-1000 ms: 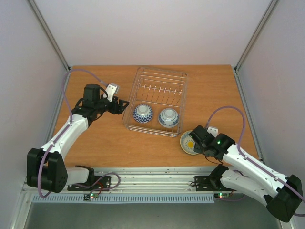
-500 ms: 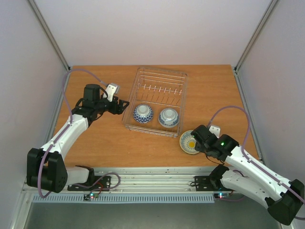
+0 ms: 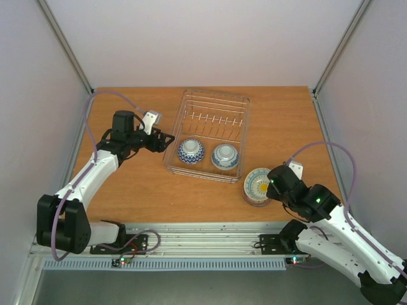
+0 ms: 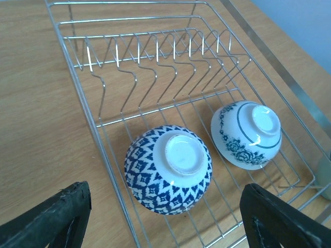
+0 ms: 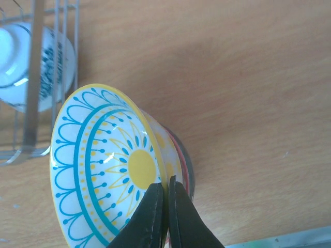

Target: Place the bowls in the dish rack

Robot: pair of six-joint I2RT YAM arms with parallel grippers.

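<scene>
**Yellow-rimmed bowl pinched just outside the rack's corner**

Yellow edging and teal scallops ring the small round ceramic bowl point(image 5: 106, 170) that my right pincer point(image 5: 165, 182) has clamped by the rim. My two dark fingers point(image 5: 150, 214) are pressed together at the bottom of the wrist view, with the bowl's wall squeezed between them. The bowl is open side up, so its sunburst inside faces the overhead camera. Behind its white outside I can see a strip of red and a darker curved edge, but I cannot tell whether that is a second bowl.

In the overhead view this bowl is held lower right of centre above the brown wooden table point(image 3: 127, 184). It is just beside the lower right corner of the silvery wire dish rack point(image 3: 240, 130) and outside it. I cannot tell whether it touches the wire.

The rack fills the middle of that frame, with its row of upright prongs point(image 4: 155, 57) across the upper half. Two bowls lie upside down side by side in the lower half. The blue-and-white diamond-patterned bowl point(image 4: 168, 175) is on the left and the white bowl with a dark floral band point(image 4: 247, 135) is on the right, with a small gap between them.

My left pincer point(image 3: 164, 141) is by the rack's left wall, centre left in the overhead frame. Its jaws stand wide apart and hold nothing. In its own wrist view the black fingertips point(image 4: 62, 209) sit in the bottom corners, with the diamond-patterned bowl between them in the frame.
</scene>
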